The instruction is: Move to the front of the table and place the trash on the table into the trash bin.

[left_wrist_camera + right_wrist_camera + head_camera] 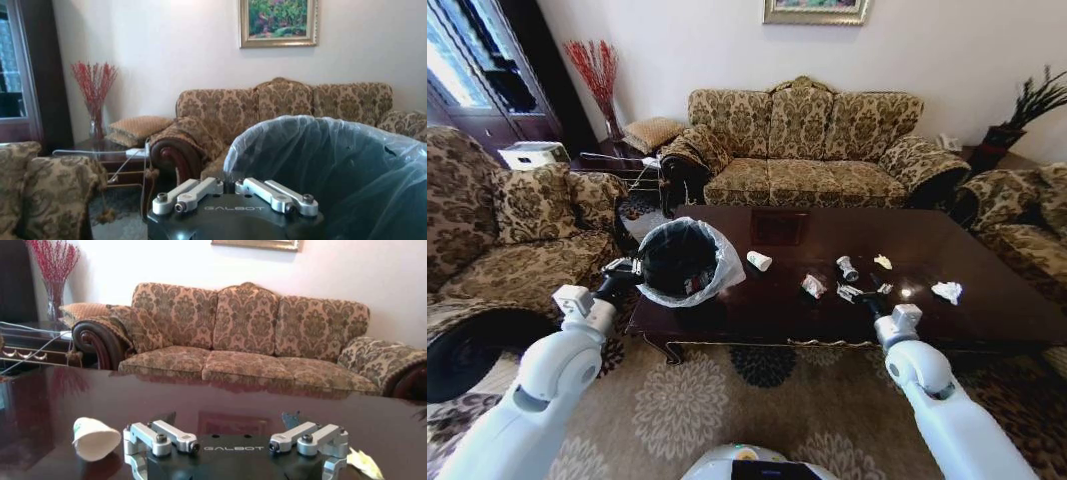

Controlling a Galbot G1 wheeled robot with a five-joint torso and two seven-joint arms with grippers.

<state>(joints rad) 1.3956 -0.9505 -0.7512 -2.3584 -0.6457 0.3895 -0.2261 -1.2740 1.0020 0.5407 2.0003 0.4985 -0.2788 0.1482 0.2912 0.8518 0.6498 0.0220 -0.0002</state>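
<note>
Trash lies scattered on the dark bench (987, 270): a white paper cup (759, 261) on its side, crumpled tissues (947, 291) and small scraps (814, 286). "GALBOT" is printed on both wrist housings. The left tool (630, 268) is closed on the rim of the bag-lined trash bin (682, 260), holding it at the bench's left end. The right tool (855, 293), spread open and empty, reaches low over the bench beside the scraps.

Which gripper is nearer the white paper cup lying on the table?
Right, narrowly. The left gripper holds the trash bin on the side away from the paper cup. The right gripper hovers open over the table, among other scraps.
</note>
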